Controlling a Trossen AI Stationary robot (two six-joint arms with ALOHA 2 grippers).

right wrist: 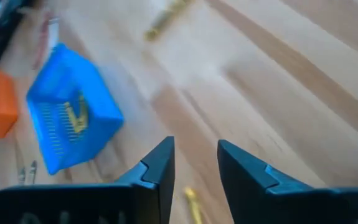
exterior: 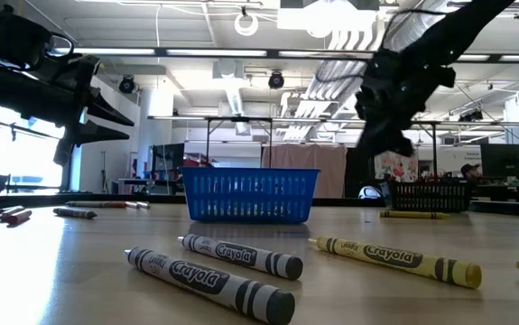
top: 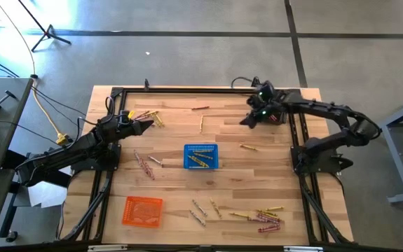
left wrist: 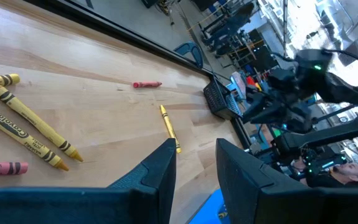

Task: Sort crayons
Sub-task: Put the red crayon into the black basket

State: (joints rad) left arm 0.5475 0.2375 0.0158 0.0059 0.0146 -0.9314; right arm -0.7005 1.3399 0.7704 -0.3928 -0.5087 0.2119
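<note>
Crayons lie scattered on the wooden table: yellow ones [top: 152, 117] beside my left gripper, a red one [top: 200, 108] and a yellow one [top: 201, 124] at the far side, pink ones [top: 144, 166] at the left, and a mixed heap [top: 261, 215] near the front right. The blue basket [top: 201, 157] in the middle holds yellow crayons. My left gripper [top: 151, 124] waits open and empty at the far left. My right gripper [top: 243, 122] hangs open above the table's far right, tilted down toward the blue basket [right wrist: 66, 106], with nothing between its fingers.
An orange basket [top: 143, 211] stands at the near left. A dark mesh basket [left wrist: 219, 99] sits at the far right, under my right arm. A single yellow crayon [top: 248, 147] lies right of the blue basket. Grey crayons [exterior: 214, 280] lie near the front edge.
</note>
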